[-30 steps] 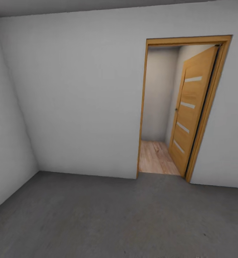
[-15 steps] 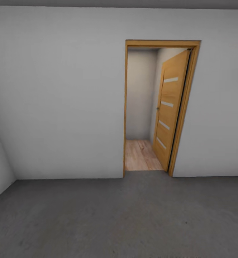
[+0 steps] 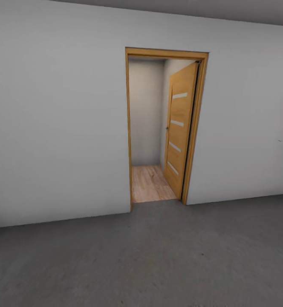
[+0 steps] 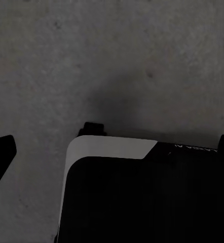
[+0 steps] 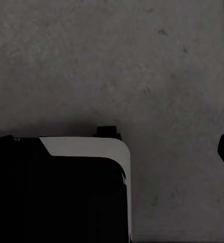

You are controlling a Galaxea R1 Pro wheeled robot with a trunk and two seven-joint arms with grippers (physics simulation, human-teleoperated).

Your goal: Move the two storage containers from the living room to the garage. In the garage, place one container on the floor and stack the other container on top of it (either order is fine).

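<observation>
Head view: even, diffuse light, soft render blur, no glare. Wall point(image 3: 56, 128) shades darker toward the floor point(image 3: 158, 256). Doorway point(image 3: 148, 128) interior slightly warmer. Wrist views dim; faint shadow, possibly the robot's, on the concrete.

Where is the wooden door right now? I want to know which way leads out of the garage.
In the head view the wooden door stands just right of centre, swung open into the room beyond, against the right side of its frame, with wood-plank flooring beside it.

One wooden door point(image 3: 178, 132) stands open in one doorway point(image 3: 152, 128). The door has four pale strips point(image 3: 177, 123).
</observation>
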